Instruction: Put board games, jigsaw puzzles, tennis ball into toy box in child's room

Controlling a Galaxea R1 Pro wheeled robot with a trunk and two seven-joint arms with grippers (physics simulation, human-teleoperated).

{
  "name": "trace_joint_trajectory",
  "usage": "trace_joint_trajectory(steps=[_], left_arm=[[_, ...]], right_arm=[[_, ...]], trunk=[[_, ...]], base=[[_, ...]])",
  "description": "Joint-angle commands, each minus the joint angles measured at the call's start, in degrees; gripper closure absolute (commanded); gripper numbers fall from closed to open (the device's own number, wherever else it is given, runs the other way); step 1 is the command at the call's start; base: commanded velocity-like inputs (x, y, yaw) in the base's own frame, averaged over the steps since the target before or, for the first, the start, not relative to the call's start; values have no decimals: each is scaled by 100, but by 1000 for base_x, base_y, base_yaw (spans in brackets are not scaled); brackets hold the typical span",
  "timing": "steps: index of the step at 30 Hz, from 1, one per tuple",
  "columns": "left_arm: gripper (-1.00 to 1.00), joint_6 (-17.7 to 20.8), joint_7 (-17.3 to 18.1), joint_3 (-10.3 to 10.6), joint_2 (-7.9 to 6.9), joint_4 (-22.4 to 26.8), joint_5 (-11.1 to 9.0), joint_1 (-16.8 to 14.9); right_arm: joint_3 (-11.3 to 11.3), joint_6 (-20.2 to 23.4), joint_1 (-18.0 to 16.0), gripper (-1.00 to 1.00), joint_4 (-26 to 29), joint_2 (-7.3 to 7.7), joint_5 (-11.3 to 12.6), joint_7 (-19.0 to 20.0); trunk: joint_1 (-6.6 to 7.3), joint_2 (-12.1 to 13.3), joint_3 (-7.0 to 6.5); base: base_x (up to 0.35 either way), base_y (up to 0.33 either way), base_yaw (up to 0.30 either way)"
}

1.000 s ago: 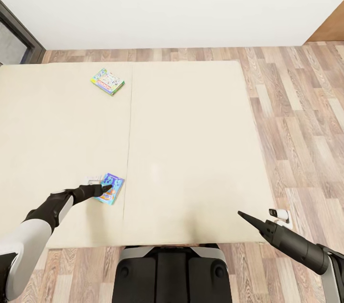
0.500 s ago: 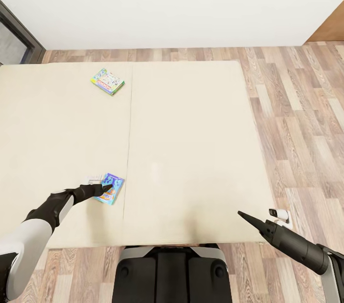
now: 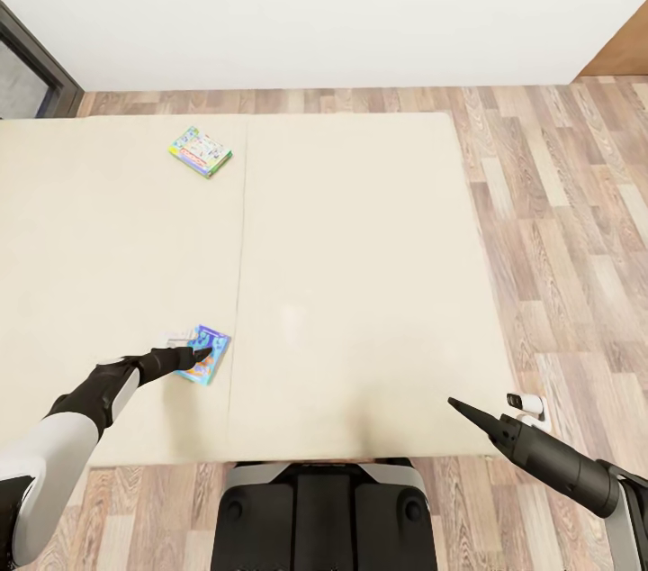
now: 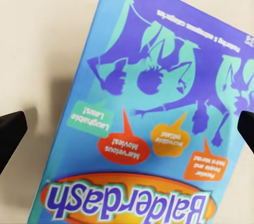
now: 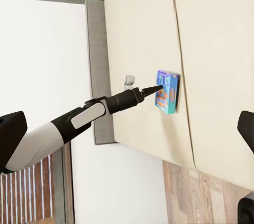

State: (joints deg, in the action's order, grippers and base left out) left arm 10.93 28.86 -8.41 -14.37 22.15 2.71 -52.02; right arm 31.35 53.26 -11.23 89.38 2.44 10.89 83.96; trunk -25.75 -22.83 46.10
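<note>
On the bed point(image 3: 360, 283), at about eight o'clock near its front edge, lies the blue board game point(image 3: 206, 354) marked "Balderdash", flat on the left cream pad with the left claw point(image 3: 200, 356) poised over it, fingers point(image 4: 11, 131) spread wide to either side of the box. The pale green board game point(image 3: 201, 151) rests well apart at eleven o'clock, while the right claw point(image 3: 461, 409) hovers at five o'clock by the bed's front corner, its wrist view showing fingers point(image 5: 11, 128) set wide apart, holding nothing.

— Where's the left arm?
— Stretched forward and inward, left gripper point(image 3: 200, 356) at its tip, fingers point(image 4: 10, 131) spread wide in its wrist view.
— And the right?
— Low at the robot's right side, right gripper point(image 3: 461, 409) pointing forward-left, fingers point(image 5: 11, 128) also wide apart.
</note>
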Motion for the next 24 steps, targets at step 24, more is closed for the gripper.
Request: trace_joint_trajectory(steps=[24], left_arm=[[-100, 49, 40, -38, -7, 9, 28, -1]], right_arm=[[-3, 47, -2, -100, 1, -7, 9, 6]], trunk=[[-3, -9, 93]], base=[[0, -36, 0]])
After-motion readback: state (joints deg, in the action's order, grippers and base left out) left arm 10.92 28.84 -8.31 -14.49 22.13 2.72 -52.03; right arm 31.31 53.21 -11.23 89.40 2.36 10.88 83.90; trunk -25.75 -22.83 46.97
